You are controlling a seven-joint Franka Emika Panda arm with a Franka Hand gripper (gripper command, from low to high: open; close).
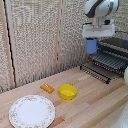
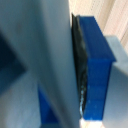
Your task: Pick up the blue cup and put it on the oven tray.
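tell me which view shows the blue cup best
The exterior view: the whole blue cup shows there, held in the end effector in the air, above the near end of the oven tray. The wrist view gives only a blurred close-up of one blue side against a finger.

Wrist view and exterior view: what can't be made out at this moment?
- Hand: the exterior view is too small to show its fingers on the blue cup.
- Oven tray: cut off by the exterior view's right edge.
- Wrist view: the blurred blue cup hides most of the view; nothing below shows.
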